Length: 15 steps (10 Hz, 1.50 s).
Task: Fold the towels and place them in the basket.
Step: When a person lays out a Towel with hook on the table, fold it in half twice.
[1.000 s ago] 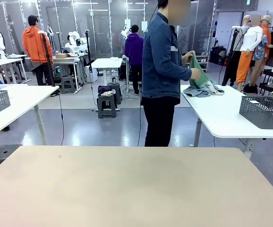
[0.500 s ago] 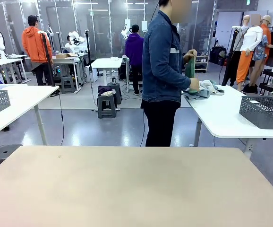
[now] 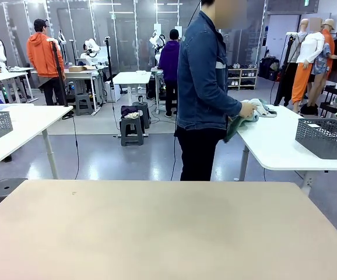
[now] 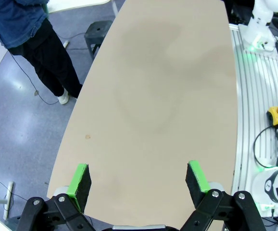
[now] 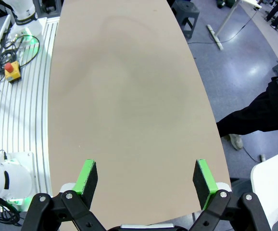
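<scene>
Both arms are idle. The left gripper (image 4: 139, 185) and the right gripper (image 5: 146, 178) each hang released, jaws spread wide, above the beige table (image 3: 157, 233), with nothing beneath or between them.

The towels (image 3: 262, 108) are far ahead of the grippers, past the table's far edge and off toward the right gripper's side, bunched on a white side table (image 3: 273, 146). A person (image 3: 206, 87) stands between the grippers and that pile, turned toward it. One hand (image 3: 247, 109) rests on the heap, and the mint green towel (image 3: 232, 127) hangs off the edge near the person's hip.

The person appears to be gathering the towels to carry them across. That would explain why the grippers are held open and raised: they are ready to receive cloth, and there is nothing within reach to work on.

The basket (image 3: 326, 139) sits on the same side table, farther toward the right gripper's side than the towels and well apart from both grippers. By my reading, folding has not begun.
</scene>
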Each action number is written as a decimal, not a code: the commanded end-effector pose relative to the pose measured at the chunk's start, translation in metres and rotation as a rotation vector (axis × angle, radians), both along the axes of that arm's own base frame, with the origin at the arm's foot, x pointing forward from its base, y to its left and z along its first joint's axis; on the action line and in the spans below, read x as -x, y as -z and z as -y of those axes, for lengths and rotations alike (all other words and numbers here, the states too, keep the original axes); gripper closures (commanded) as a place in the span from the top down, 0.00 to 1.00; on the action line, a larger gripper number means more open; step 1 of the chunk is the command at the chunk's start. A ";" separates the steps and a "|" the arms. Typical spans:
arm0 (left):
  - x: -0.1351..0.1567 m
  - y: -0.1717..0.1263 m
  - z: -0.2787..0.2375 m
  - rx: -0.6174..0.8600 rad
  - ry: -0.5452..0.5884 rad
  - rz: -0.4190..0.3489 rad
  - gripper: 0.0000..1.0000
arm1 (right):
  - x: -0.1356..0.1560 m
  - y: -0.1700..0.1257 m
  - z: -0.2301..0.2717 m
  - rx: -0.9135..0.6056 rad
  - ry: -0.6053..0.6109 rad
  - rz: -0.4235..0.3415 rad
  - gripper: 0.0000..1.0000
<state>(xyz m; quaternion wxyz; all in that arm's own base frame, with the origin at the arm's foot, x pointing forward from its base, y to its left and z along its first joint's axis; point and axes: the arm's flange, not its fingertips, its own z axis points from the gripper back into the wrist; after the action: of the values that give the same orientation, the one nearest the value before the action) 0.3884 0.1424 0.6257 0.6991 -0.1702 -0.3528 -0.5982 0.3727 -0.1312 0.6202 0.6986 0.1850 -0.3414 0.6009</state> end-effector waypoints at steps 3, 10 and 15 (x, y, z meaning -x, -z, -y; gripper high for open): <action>0.000 0.000 0.000 0.006 0.001 0.001 1.00 | -0.001 -0.001 0.000 -0.006 -0.001 0.008 1.00; 0.000 0.000 0.000 0.006 0.001 0.001 1.00 | -0.001 -0.001 0.000 -0.006 -0.001 0.008 1.00; 0.000 0.000 0.000 0.006 0.001 0.001 1.00 | -0.001 -0.001 0.000 -0.006 -0.001 0.008 1.00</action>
<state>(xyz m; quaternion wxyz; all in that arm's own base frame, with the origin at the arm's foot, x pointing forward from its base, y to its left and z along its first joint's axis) 0.3884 0.1424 0.6257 0.6991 -0.1702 -0.3528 -0.5982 0.3727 -0.1312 0.6202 0.6986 0.1850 -0.3414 0.6009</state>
